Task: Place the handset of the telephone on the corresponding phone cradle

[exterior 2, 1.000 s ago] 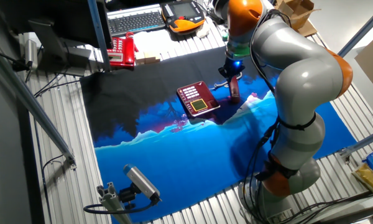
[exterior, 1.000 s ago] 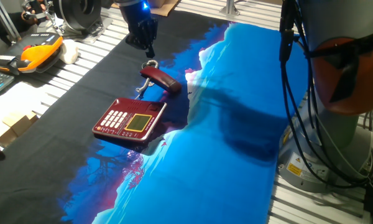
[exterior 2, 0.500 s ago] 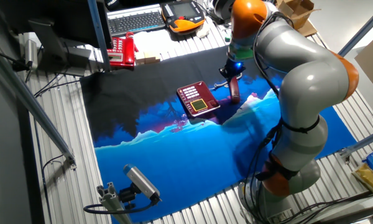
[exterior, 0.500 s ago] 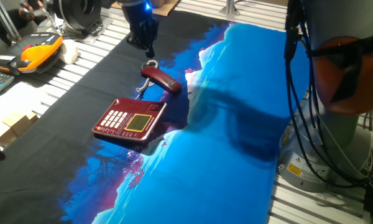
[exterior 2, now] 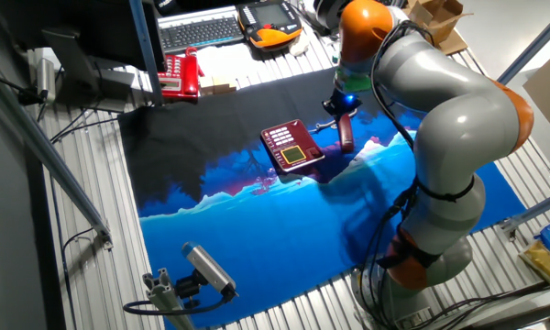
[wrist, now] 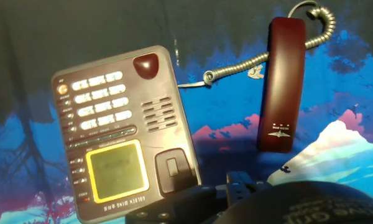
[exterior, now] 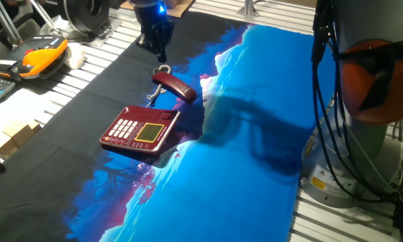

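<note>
The phone [wrist: 121, 127] lies flat on the bench's cloth [exterior: 255, 168], its cradle [wrist: 163, 134] empty. The handset [wrist: 280, 84] lies just right of it, apart, its cord [wrist: 236, 67] partly cut off above. The gripper [exterior: 156, 42] hovers in the foreground; its jaws cannot be told.
</note>
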Motion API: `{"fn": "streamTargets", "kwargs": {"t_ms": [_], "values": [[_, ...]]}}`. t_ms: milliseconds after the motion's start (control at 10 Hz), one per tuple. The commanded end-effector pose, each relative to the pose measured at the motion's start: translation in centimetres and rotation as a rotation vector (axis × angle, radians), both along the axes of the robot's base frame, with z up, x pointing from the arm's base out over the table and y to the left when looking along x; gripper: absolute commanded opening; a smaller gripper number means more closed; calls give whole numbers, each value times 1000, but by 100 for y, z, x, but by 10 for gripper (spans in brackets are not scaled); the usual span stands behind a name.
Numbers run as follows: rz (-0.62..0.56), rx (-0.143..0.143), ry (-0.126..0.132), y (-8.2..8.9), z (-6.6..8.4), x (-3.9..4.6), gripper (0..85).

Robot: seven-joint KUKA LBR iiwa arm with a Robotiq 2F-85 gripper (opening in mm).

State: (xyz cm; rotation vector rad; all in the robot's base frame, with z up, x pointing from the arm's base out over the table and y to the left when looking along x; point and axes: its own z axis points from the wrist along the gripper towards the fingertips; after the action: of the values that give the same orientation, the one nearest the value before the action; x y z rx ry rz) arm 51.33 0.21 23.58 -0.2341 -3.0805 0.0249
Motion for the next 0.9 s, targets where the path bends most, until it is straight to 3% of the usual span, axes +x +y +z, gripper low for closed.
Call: {"fn": "streamTargets", "kwargs": {"t_ms": [0, 100, 300, 400, 500, 600, 700, 800], "values": [[-4, 33, -33, -4, 3, -2, 0], [6, 50, -30, -4, 3, -2, 0], [30, -28, -17, -4, 3, -2, 0], [-11, -73, -30, -4, 3, -2, 170], [-57, -99, -35, -34, -29, 46, 340], [-86, -107, -39, -115, -83, 112, 340], [-115, -107, -42, -187, -137, 167, 510], [-191, -112, -49, -265, -194, 216, 510]]}}
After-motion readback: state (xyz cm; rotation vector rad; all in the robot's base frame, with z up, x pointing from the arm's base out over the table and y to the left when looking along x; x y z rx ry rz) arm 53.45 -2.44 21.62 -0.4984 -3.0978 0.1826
